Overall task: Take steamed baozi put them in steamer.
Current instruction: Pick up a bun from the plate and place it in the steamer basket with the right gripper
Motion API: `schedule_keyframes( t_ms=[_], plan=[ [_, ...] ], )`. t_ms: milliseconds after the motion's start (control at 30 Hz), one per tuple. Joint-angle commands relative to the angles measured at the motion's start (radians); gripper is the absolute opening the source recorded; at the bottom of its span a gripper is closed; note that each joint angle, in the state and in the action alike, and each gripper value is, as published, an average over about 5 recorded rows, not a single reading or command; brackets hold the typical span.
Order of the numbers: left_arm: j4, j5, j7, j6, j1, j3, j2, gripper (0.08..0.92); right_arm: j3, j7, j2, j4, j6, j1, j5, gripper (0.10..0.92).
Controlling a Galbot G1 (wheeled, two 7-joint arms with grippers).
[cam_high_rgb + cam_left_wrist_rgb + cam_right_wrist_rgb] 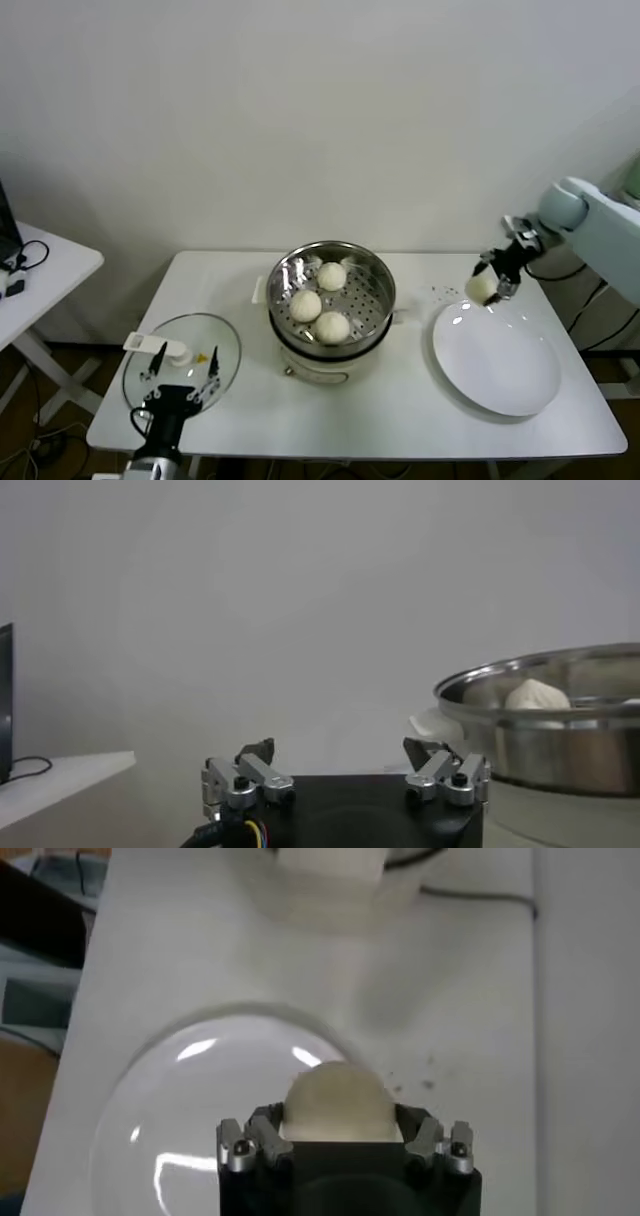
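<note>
My right gripper pinches the last baozi above the white plate; three already sit in the steamer. Soft dough could slip or snag the rim. Left gripper idles, fingers spread, by the glass lid

My right arm reaches in from the side, its right hand clamped on a baozi. My left hand is held high, fingers spread.
</note>
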Motion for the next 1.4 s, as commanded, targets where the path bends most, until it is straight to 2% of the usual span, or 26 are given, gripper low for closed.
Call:
schedule_keyframes(
  t_ms=[33, 200, 567, 1400],
  plan=[
    [-0.018, 0.007, -0.001, -0.002, 0.0, 0.017, 0.001, 0.823, -0.42, 0.029, 0.155, 0.084, -0.142, 0.409, 0.408, 0.741],
    [-0.023, 0.011, -0.006, -0.012, 0.006, 0.033, 0.002, 0.823, -0.463, 0.062, 0.226, 0.115, -0.19, 0.441, 0.497, 0.741],
    [-0.05, -0.001, -0.004, -0.033, 0.052, 0.028, 0.007, 0.823, -0.49, 0.115, 0.345, 0.167, -0.237, 0.399, 0.532, 0.746],
    [-0.038, -0.012, 0.0, -0.04, 0.063, 0.007, 0.014, 0.823, -0.457, 0.136, 0.43, 0.062, -0.238, 0.19, 0.399, 0.746]
  ],
)
